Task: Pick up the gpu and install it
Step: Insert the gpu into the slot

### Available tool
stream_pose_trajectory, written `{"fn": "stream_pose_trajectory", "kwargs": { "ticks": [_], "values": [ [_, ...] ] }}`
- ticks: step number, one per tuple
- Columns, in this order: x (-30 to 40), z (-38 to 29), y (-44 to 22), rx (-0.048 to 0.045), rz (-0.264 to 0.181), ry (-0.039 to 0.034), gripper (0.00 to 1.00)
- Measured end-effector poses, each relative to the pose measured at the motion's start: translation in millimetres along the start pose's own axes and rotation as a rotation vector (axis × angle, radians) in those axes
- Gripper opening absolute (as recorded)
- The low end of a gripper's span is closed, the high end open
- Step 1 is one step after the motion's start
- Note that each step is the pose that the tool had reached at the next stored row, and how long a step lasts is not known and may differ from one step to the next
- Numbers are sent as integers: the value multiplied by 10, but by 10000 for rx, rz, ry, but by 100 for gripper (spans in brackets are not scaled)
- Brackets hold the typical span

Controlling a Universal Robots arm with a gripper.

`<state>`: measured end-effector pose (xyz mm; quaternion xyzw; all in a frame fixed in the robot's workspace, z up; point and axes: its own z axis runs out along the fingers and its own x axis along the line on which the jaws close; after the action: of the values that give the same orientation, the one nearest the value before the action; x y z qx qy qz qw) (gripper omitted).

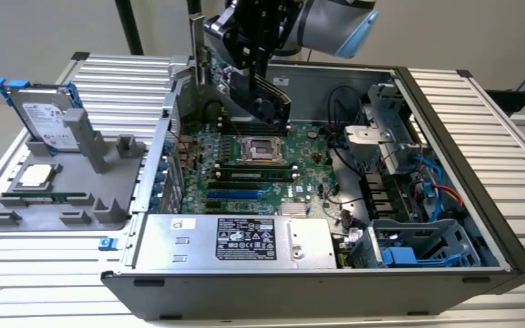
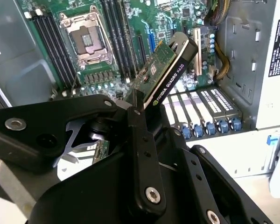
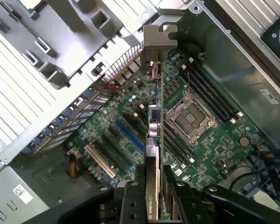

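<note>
GPU [image 1: 262, 99] is off its rest and clamped in the tool [image 3: 155, 186], whose black fingers [image 2: 140, 154] press on both of its flat faces, so the pick-up looks done and the work stands in the carrying-to-install stage. In the exterior view the card hangs tilted over the far part of the motherboard [image 1: 244, 171] inside the open computer case [image 1: 445, 137], apparently clear of the board and not seated. In the first wrist view it shows edge-on, with its silver bracket [image 3: 158, 39] pointing toward the case's rear wall. By my judgement, seating it would call for squaring the card upright, lining its lower edge over one long expansion slot [image 3: 128, 135] and bringing the bracket against the rear openings [image 2: 210, 107], then pressing straight and evenly, since a skewed push could strain the thin board. The card is stiff and slab-like: green circuit board on one face, smooth black plastic shroud with a round fan on the other, and a bent sheet-metal bracket. The motherboard is green and densely studded, with a square metal CPU socket [image 1: 262, 147]. The case rests on a ribbed metal tabletop [image 1: 481, 102].
</note>
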<state>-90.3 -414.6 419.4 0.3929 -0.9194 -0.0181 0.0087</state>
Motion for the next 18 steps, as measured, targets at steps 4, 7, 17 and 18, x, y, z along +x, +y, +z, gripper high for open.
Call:
{"fn": "stream_pose_trajectory", "kwargs": {
  "ticks": [4, 7, 17, 18],
  "values": [
    [0, 0, 0, 0, -204, 8, 0],
    [0, 0, 0, 1, -361, 15, 0],
    [0, 0, 0, 1, -881, 35, 0],
    [0, 0, 0, 1, -936, 37, 0]
  ]
}}
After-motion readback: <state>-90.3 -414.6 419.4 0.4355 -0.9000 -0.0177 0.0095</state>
